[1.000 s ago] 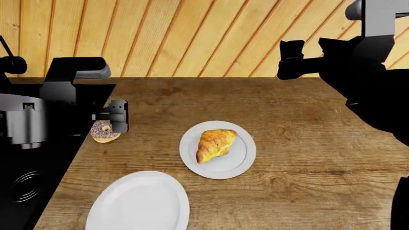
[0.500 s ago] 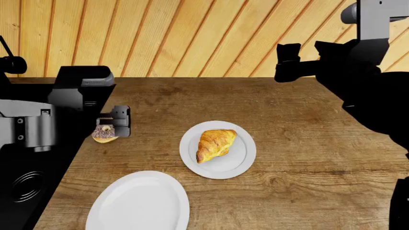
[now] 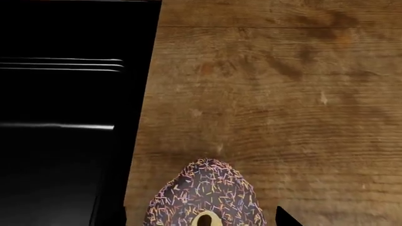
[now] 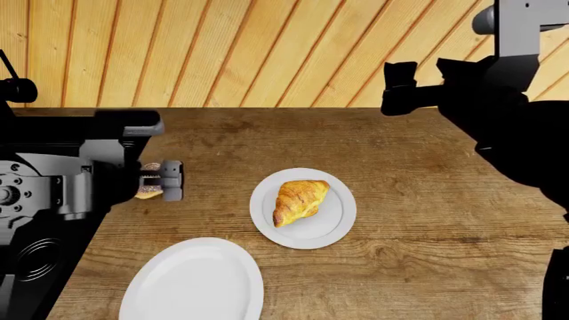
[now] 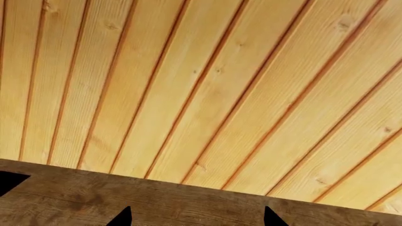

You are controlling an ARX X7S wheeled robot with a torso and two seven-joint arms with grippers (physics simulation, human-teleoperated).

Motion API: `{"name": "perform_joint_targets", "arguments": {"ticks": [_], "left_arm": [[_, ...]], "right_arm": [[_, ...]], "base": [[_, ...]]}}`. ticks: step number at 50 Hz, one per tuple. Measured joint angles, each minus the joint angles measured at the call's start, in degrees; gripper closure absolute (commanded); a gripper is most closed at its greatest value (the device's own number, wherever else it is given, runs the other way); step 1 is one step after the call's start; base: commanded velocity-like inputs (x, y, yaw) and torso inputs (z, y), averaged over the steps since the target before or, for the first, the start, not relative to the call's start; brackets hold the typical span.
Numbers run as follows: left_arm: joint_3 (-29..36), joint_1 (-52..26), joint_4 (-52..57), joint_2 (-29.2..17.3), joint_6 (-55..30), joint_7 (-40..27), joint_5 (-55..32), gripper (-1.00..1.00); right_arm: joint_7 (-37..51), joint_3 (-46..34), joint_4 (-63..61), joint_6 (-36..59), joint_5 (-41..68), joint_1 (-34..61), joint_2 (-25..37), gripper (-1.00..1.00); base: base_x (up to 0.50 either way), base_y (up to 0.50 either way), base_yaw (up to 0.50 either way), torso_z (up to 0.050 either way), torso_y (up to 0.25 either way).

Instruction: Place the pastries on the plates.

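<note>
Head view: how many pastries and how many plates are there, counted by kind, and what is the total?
Pastries: 2, the croissant and the donut
Plates: 2, the smaller plate and the larger plate
Total: 4

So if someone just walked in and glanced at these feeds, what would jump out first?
Probably the golden croissant lying on the smaller white plate at the middle of the wooden table. Next, the left hand by the table's left edge, open around the chocolate sprinkled donut, with the larger plate bare at the near edge. The right hand is raised at the far right, holding nothing.
</note>
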Motion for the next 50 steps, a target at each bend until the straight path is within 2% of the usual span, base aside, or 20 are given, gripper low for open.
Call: {"name": "perform_joint_targets", "arguments": {"ticks": [8,9,31,50], "left_arm": [[0.9,0.6,-0.4,0.0,0.8,1.3,0.8,-1.0],[0.9,0.7,-0.3,0.0,0.8,1.4,0.8,1.0],[1.5,-0.2,4.9,-1.6,-1.7,1.2,-1.2,1.0],[0.3,-5.2,17.2,-6.2,-12.5,0.8,-15.6,1.0]], "right_arm": [[-0.1,-0.2,0.1,-0.3,0.0,-0.2,0.0,-1.0],[-0.1,-0.2,0.1,-0.3,0.0,-0.2,0.0,-1.0],[-0.2,-1.0,0.7,-0.2,0.5,0.5,0.1,-1.0],[-0.8,-2.1,1.9,-0.2,0.6,2.3,-0.4,-1.0]], "base": [[0.0,0.0,0.0,0.0,0.0],[0.0,0.0,0.0,0.0,0.0],[0.0,0.0,0.0,0.0,0.0],[0.0,0.0,0.0,0.0,0.0]]}}
